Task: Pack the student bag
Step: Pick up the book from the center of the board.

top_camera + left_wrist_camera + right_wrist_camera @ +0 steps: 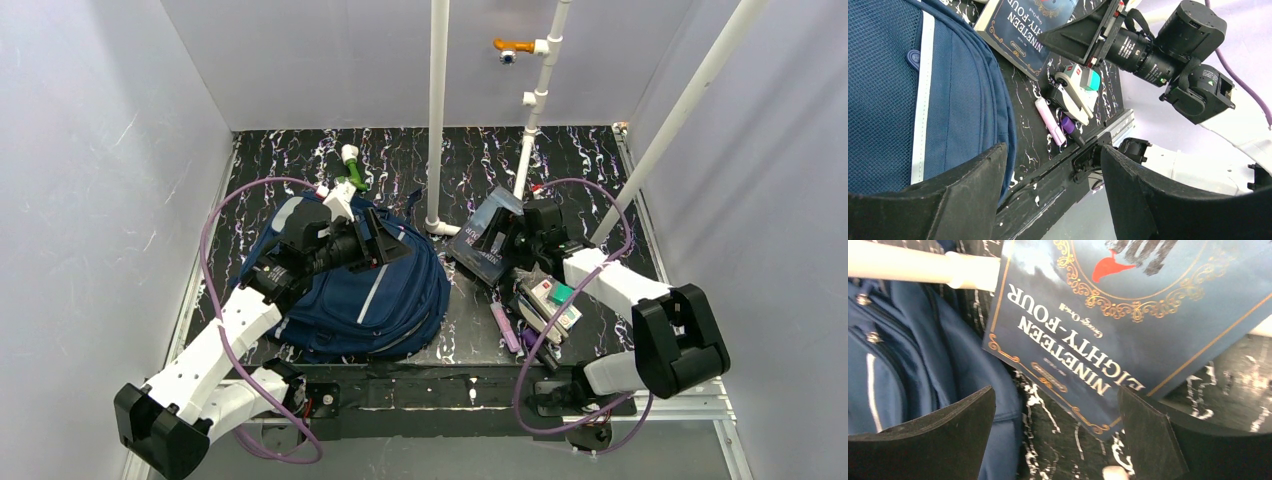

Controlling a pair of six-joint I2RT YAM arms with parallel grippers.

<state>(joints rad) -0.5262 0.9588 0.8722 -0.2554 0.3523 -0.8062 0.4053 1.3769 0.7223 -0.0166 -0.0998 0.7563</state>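
Note:
The student bag [365, 295] is a navy-blue backpack lying flat on the left of the table; it also shows as the bag [888, 100] and the bag [913, 355] in the wrist views. My left gripper [390, 243] hovers over the bag's upper right part. In its own view the left gripper [1052, 155] is open, with nothing between the fingers. A dark blue book [488, 240] titled Nineteen Eighty-Four lies just right of the bag. My right gripper [508, 243] is at the book [1128, 315]. The right gripper [1055, 392] is wide open, the book's near corner by its right finger.
A pink highlighter [1050, 121], a purple marker [1070, 129] and a white and teal item [1080, 85] lie right of the bag near the front edge. A green valve [352, 172] lies behind the bag. White pipes [438, 110] stand at the back middle.

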